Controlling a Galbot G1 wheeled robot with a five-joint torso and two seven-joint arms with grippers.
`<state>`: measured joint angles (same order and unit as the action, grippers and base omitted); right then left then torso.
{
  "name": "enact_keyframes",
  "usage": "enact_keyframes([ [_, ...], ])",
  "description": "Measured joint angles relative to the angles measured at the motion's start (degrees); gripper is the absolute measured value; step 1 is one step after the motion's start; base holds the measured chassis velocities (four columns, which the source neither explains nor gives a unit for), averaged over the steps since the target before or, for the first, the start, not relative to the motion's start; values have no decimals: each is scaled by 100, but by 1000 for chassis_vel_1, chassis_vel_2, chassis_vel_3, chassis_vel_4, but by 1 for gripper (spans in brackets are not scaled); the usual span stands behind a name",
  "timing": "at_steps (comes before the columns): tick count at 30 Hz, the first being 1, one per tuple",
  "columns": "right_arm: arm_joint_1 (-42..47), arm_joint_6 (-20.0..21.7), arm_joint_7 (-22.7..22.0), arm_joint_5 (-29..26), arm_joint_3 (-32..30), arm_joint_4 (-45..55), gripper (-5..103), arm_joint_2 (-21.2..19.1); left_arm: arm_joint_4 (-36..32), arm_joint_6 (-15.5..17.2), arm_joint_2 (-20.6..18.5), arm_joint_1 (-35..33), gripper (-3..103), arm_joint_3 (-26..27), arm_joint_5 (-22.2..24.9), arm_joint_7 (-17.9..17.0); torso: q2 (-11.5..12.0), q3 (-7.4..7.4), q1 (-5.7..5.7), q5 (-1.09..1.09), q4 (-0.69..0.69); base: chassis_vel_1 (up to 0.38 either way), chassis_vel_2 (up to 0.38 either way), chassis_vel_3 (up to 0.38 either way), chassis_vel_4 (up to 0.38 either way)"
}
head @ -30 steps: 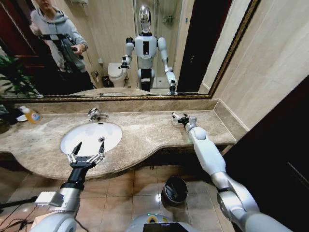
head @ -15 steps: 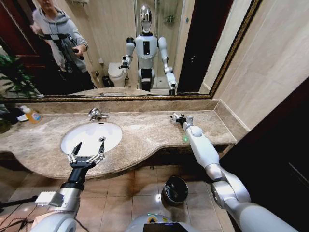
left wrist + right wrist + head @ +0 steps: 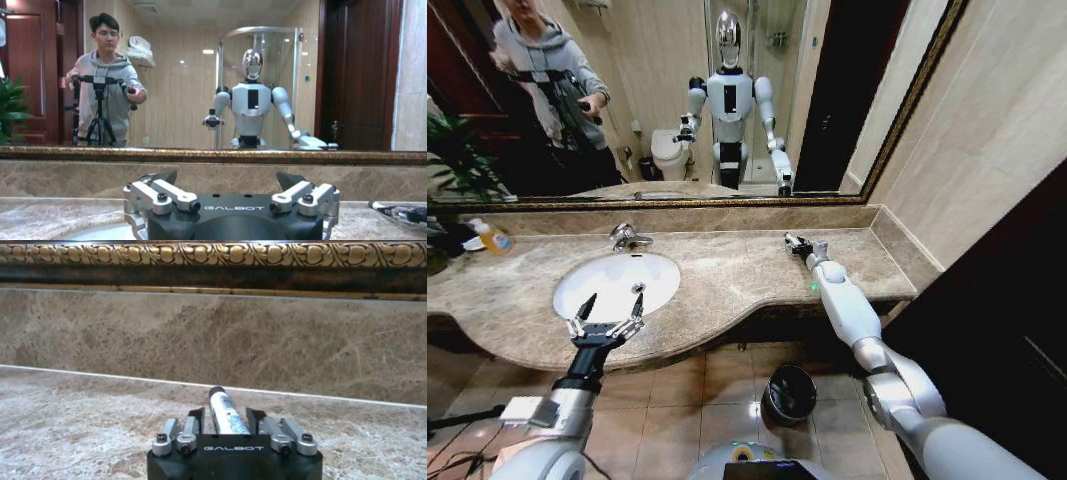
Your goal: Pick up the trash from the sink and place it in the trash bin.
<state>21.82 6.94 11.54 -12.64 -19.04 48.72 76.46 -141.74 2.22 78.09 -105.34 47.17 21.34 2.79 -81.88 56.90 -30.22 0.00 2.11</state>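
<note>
Desk [image 3: 727, 275] carries the white sink [image 3: 615, 283]; trash bin [image 3: 788, 393] on the floor below. Left pincer [image 3: 609, 305] spread wide, empty, over the sink's near rim. Right pincer [image 3: 793, 241] closing on a small tube [image 3: 224, 412], low over the desk's right end.

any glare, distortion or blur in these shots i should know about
Head view: wide-angle bending curves the counter edge and mirror frame; the sink is bright but not blown out. Left wrist view: ceiling lights glare in the mirror; the left gripper is sharp. Right wrist view: even light, the small tube in the right gripper is clear.
</note>
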Motion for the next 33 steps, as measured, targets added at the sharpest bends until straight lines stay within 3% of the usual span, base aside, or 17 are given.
enact_keyframes([
  [5,-35,0,28,9,11,-37,21,22,0,0,0,0,100,0,0,0,0,0,0,0,0,0,0,0,0],
  [12,-29,14,34,49,23,-12,2,51,0,0,0,0,100,0,0,0,0,-1,0,-1,0,0,0,0,0],
  [29,120,152,18,-3,16,259,1,-7,0,0,0,0,100,0,0,0,0,0,0,0,1,0,0,0,0],
  [31,179,195,13,-86,1,376,1,-23,0,0,0,0,100,0,0,0,0,0,0,0,0,0,0,0,0],
  [33,504,349,-114,-649,-76,979,1,-73,0,0,0,0,100,0,0,1,0,0,-1,0,1,0,0,0,0],
])
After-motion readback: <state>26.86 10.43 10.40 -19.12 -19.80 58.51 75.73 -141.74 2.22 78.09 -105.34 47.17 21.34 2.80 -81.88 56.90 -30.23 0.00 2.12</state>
